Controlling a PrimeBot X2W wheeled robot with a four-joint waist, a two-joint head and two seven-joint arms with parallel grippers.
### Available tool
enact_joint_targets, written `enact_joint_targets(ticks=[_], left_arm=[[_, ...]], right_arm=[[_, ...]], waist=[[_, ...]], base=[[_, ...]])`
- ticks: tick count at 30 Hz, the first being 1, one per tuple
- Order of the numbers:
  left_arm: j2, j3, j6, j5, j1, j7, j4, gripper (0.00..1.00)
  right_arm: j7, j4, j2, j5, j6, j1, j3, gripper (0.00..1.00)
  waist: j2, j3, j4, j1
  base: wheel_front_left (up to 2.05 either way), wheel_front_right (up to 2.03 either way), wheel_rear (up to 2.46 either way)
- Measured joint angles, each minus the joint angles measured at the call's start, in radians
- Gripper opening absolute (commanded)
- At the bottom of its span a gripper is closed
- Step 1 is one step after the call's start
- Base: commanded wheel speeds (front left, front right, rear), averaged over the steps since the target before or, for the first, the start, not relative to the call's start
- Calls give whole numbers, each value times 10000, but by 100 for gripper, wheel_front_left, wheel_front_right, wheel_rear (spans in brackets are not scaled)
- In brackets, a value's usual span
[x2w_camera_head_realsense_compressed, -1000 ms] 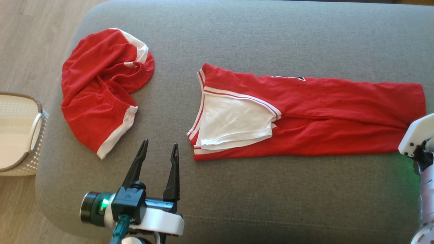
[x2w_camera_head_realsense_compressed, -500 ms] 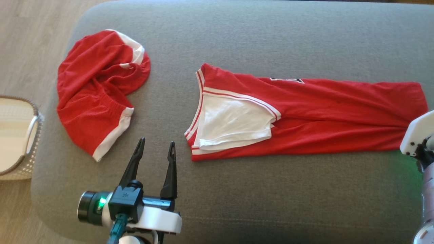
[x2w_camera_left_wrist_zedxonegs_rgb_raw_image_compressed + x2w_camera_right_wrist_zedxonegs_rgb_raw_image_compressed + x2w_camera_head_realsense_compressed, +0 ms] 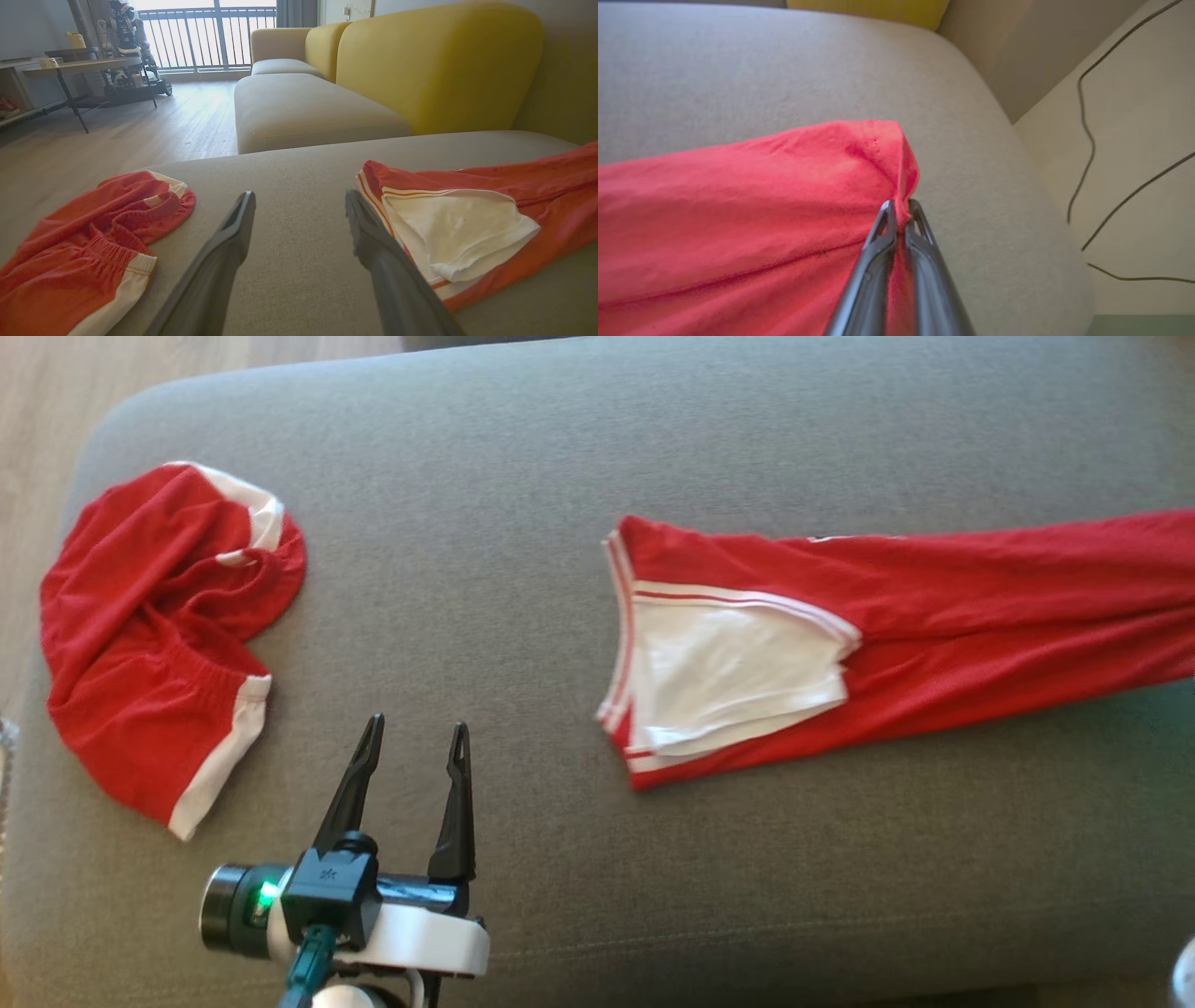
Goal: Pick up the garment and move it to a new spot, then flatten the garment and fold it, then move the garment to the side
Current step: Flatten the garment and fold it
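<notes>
The red jersey (image 3: 934, 616) lay stretched in a long folded strip across the right half of the grey cushion (image 3: 653, 448). Its neck end, with a white panel (image 3: 738, 677) facing up, sat near the cushion's middle, and its hem end ran toward the right edge. The right gripper (image 3: 901, 210) was closed on the jersey's hem corner near that right edge, a pinch of red cloth bunched between its two fingertips. The left gripper (image 3: 415, 733) hovered by the cushion's near edge, left of the neck end, jaws spread apart with nothing between them. Crumpled red shorts (image 3: 149, 644) with white trim lay at the left edge, well apart from the jersey. A yellow sofa (image 3: 439, 60) stood beyond the far edge.
</notes>
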Motion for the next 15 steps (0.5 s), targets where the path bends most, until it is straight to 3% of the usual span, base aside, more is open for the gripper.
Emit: enact_joint_targets(ticks=[5,15], left_arm=[[-88,79,-94,4,-4,0,8,100],[-173,161,-318,90,88,0,148,100]], right_arm=[[142,-341,-167,58,-4,-273,265,0],[-59,-155,1007,2033,-23,-226,1950,0]], waist=[[0,-51,-222,0],[0,-404,-79,0]], base=[[0,0,0],[0,0,0]])
